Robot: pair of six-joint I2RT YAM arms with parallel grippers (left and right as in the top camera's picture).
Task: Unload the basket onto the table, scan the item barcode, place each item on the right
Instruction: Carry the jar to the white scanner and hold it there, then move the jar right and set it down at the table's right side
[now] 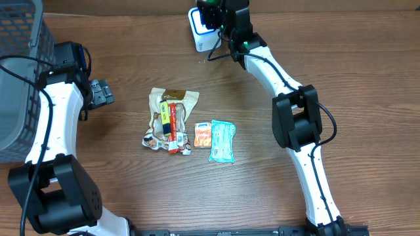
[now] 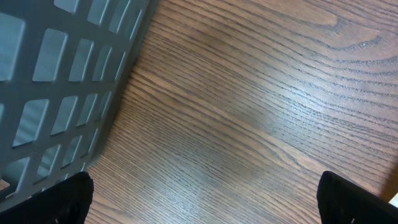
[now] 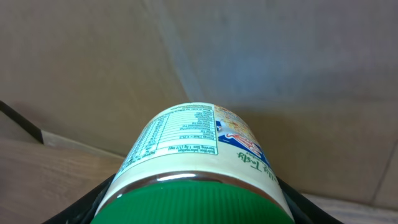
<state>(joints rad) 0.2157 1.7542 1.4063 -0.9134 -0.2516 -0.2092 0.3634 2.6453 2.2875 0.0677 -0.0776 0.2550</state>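
Right pincer (image 3: 196,210) grasps a green-lidded tub (image 3: 186,143) whose barcode is unseen, the scanner (image 1: 199,33) half-hidden behind it — left pincer (image 2: 211,202) released.

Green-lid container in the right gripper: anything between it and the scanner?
Nothing visible. The right gripper holds the green-lid container close beside the white scanner, and the overhead view shows no object between them. The snack packets lie further down the table, clear of that path.

bare bench (image 1: 367,78) lies open along the front and far right — the grey basket (image 1: 20,78) walls the left edge, packets (image 1: 172,121) crowd the middle, the scanner (image 1: 199,31) stands at the back.
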